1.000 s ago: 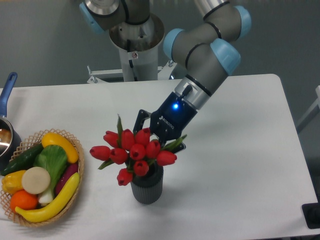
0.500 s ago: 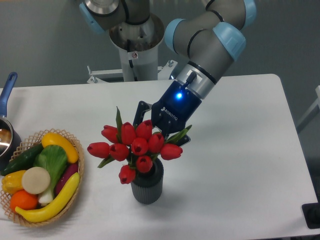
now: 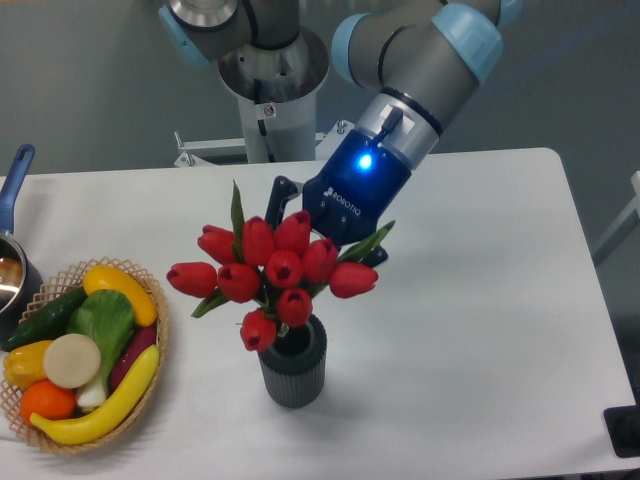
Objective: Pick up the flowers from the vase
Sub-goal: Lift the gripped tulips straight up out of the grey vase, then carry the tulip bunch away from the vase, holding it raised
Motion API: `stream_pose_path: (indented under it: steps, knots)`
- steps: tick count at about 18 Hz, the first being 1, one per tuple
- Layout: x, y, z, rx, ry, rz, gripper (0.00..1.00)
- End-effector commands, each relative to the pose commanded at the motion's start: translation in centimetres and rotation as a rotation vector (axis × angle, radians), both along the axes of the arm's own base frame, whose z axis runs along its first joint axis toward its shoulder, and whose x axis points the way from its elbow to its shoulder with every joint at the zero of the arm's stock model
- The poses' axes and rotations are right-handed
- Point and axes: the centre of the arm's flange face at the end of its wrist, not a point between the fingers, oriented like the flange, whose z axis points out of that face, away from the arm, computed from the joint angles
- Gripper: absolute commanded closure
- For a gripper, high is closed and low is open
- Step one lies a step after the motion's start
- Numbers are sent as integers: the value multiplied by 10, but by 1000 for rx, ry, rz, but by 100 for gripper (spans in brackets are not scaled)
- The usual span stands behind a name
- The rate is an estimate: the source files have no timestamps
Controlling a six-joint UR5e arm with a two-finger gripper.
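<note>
Since the earlier frames the end effector (image 3: 318, 232) and the flowers (image 3: 272, 275) are rising together, and the buds are now sitting higher above the vase (image 3: 293, 363). The fingers are hidden behind the blooms but appear to be pinching the stems from the rear, keeping the bunch upright so it slides straight out of the narrow mouth. The stem ends are still inside the vase, which is standing on the table (image 3: 480, 330).
</note>
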Motion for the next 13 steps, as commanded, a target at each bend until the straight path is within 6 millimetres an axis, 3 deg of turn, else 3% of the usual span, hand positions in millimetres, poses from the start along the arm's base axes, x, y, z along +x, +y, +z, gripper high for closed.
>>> stream_pose_path:
  steps: [7,13]
  knots:
    - [-20,-14,21,9,-12,60,57]
    - [-69,-56,7,-1,-11,154,57]
